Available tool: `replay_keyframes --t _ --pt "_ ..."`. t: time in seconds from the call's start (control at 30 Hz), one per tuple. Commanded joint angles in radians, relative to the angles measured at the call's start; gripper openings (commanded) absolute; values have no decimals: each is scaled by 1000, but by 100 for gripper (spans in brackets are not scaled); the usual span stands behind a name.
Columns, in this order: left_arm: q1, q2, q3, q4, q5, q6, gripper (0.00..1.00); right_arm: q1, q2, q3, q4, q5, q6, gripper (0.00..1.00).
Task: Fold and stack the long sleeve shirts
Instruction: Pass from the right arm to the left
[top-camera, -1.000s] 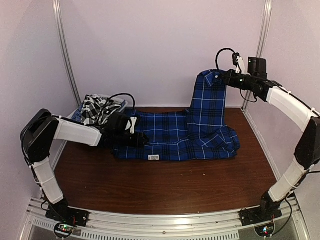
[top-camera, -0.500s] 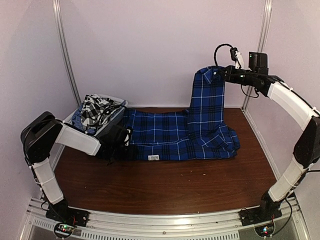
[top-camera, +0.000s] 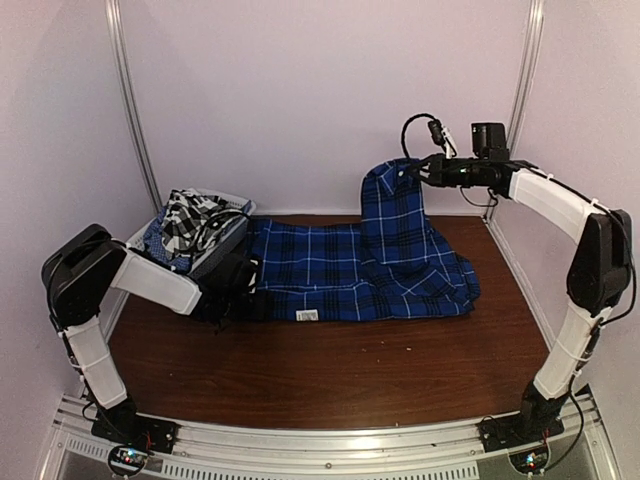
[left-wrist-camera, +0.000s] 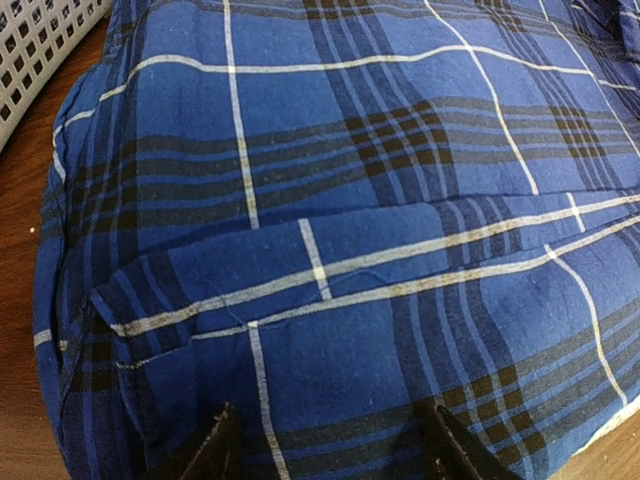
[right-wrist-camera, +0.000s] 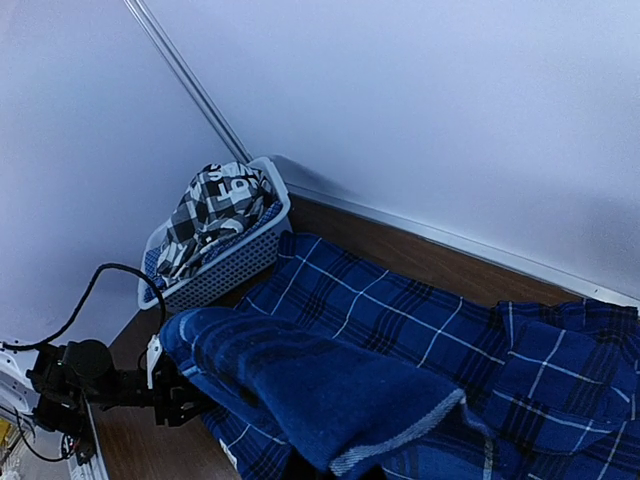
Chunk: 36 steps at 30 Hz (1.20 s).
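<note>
Blue shirt (top-camera: 340, 270) lies lengthwise left-right, a sleeve raised at right in the clamped right end effector (top-camera: 420, 172); left end effector (left-wrist-camera: 330, 445) wide at its left edge

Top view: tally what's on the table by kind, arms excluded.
Shirts: 2 (blue shirt, checked shirt)
Basket: 1
Total: 3
Blue cloth under the checked shirt in the basket may be another shirt; cannot tell.

Arms (top-camera: 555, 200) white-shelled w/ blk joints (blk cable (top-camera: 405, 125) looped by wrist).
</note>
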Motion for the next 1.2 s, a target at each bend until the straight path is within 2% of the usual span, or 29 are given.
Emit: replay_keyframes --t 0.0,0.13,0.27,0.47,0.67,0.87,1.03,1.17 --pt "-5 -34 -12 22 -15 -18 65 20 -50 -57 79 -30 53 0" --pt "-5 -47 -4 25 7 -23 70 47 -102 -146 145 -5 121 0" --pt "-4 -61 6 27 44 -34 78 53 -117 -141 145 38 123 0" --pt "-4 -83 24 21 103 -47 86 53 -23 -15 104 51 84 0" --pt "-5 -114 16 18 122 -52 89 53 101 155 58 34 9 0" --pt "-4 -128 6 19 129 -53 91 60 171 249 42 -2 13 0" --pt "-4 -127 10 30 162 -53 92 86 116 130 64 60 63 0" --pt "-5 -131 18 28 175 -47 92 104 30 -45 133 151 201 0"
